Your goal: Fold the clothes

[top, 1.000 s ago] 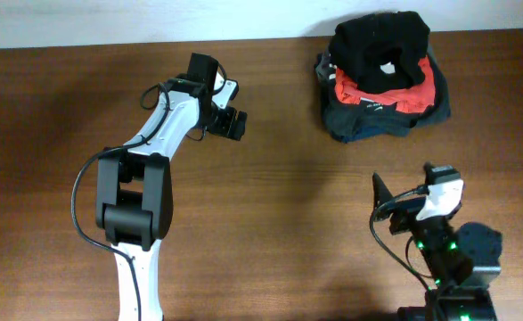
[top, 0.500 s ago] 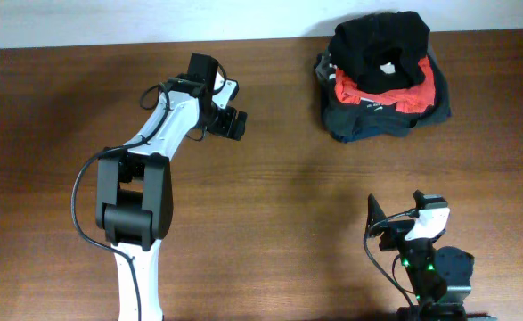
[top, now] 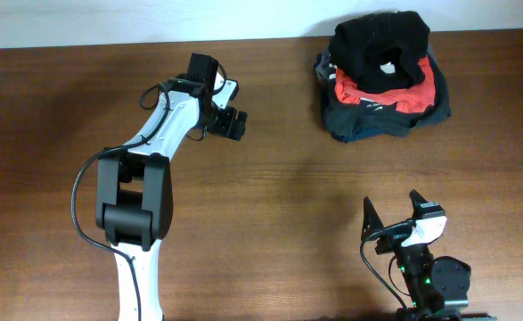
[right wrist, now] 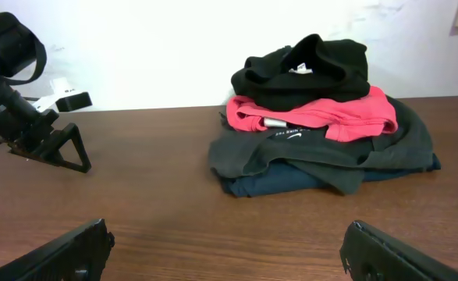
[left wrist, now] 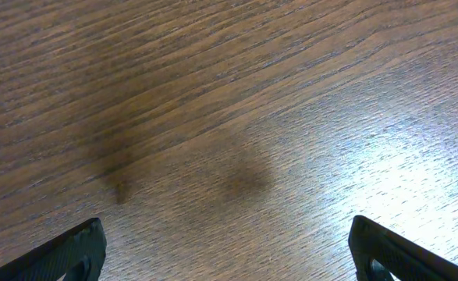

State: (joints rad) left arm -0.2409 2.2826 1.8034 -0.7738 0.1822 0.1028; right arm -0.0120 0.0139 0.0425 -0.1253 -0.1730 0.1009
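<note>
The black garment (top: 381, 46) lies bunched on top of a pile at the table's far right, its white inner tag showing; it also shows in the right wrist view (right wrist: 307, 66). My left gripper (top: 233, 124) is open and empty, low over bare wood left of the pile; its fingertips (left wrist: 76, 250) frame only table. My right gripper (top: 391, 214) is open and empty near the front edge, well short of the pile, facing it (right wrist: 227, 254).
Under the black garment lie a red T-shirt (top: 395, 91) and folded dark navy garments (top: 377, 120). A white wall (right wrist: 174, 47) stands behind the table. The left arm (right wrist: 26, 117) shows at the left of the right wrist view.
My right arm has drawn back toward the front edge and its gripper now faces the pile. The left arm and the pile have not moved.
</note>
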